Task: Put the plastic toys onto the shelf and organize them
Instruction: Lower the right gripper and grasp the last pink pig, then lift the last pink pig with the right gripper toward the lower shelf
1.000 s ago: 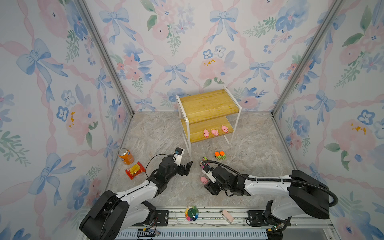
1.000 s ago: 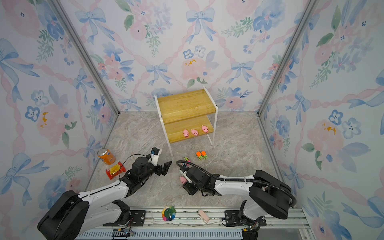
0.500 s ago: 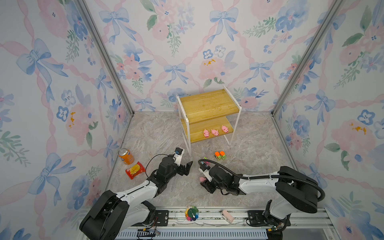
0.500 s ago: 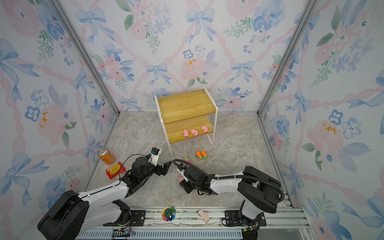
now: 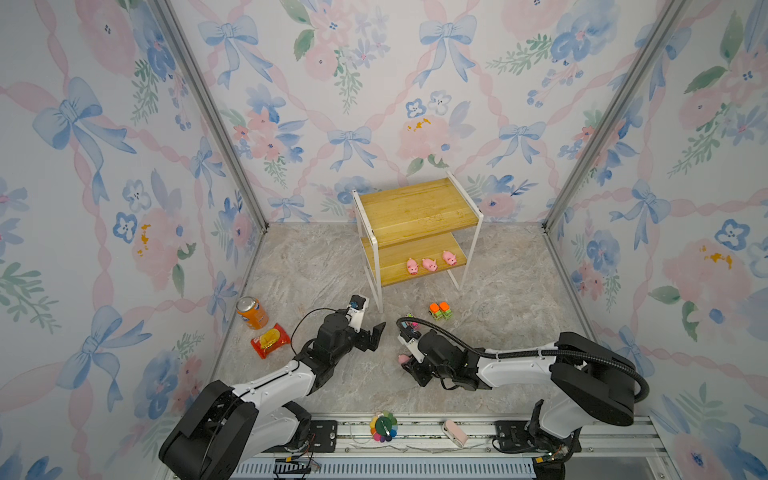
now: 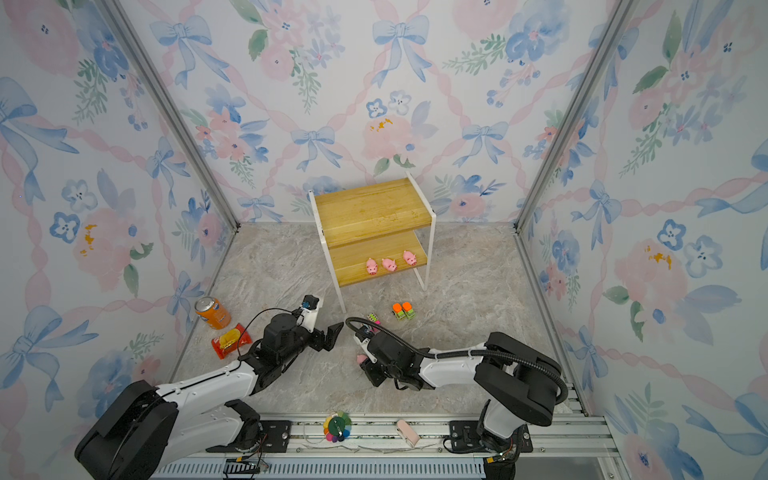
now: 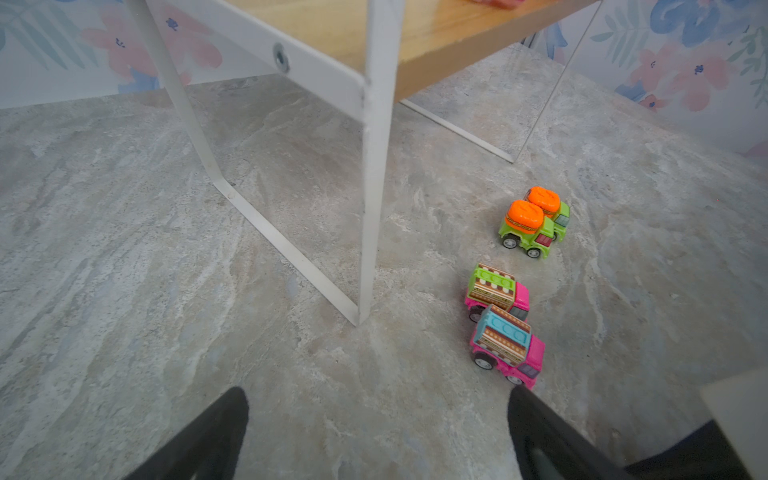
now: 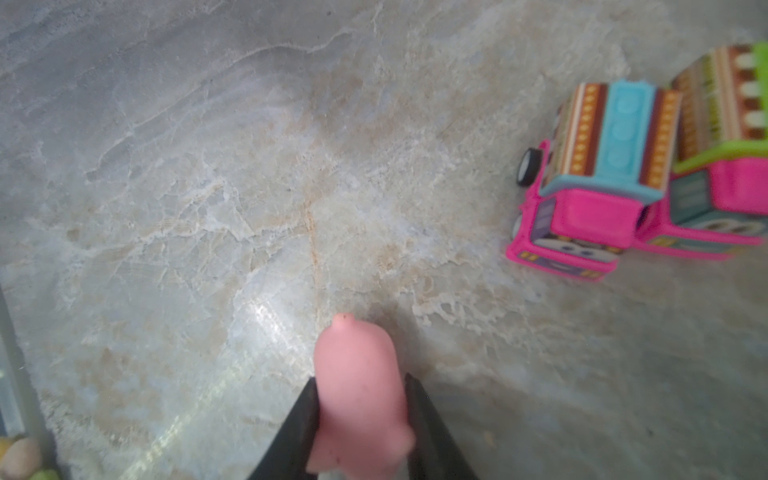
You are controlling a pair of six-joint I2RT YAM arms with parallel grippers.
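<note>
Right gripper [image 8: 360,380] clamped on pig [image 8: 353,345], low over floor [image 8: 208,166]; left gripper [image 7: 377,392] jaws apart, empty, near shelf [image 7: 376,166] leg; three pigs [image 5: 429,264] on lower board [image 5: 390,270]; four trucks [image 7: 505,340] on floor.

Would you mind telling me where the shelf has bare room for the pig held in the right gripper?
The top board is wholly bare. The lower board is free from its left post to the three pigs, which crowd its right end. Either should suit the held pig. The floor before the shelf is crowded by green trucks and pink trucks.
</note>
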